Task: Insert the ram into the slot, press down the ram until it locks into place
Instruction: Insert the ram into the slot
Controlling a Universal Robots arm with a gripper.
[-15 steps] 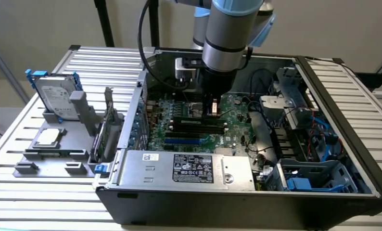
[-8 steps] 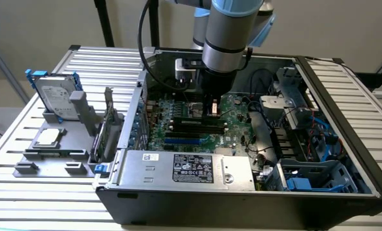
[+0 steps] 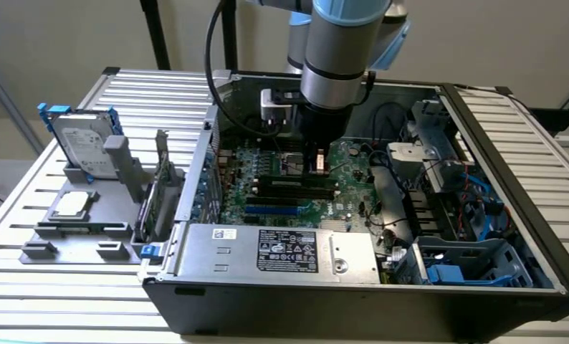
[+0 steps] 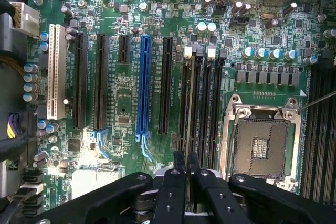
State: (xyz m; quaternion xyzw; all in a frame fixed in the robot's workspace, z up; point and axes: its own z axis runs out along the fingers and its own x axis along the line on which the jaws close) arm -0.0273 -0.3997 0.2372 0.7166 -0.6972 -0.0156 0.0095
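Note:
My gripper (image 3: 315,166) hangs inside the open computer case over the green motherboard (image 3: 356,168). The ram (image 4: 190,108) shows edge-on as a thin strip standing in one black memory slot (image 4: 185,93), beside parallel empty slots (image 4: 215,108) with white end clips. My two black fingers (image 4: 178,163) sit close together on either side of the ram's top edge at its near end, so the gripper (image 4: 186,169) is shut on it. In the exterior view the ram (image 3: 294,183) lies low along the slots, right under the fingertips. Whether the end clips are latched cannot be told.
A blue slot (image 4: 143,82) and longer black slots run alongside. The square metal CPU socket (image 4: 260,145) sits close on the other side. The power supply box (image 3: 275,247), drive cage (image 3: 476,265) and cables (image 3: 456,193) crowd the case. A hard drive (image 3: 79,143) stands outside it.

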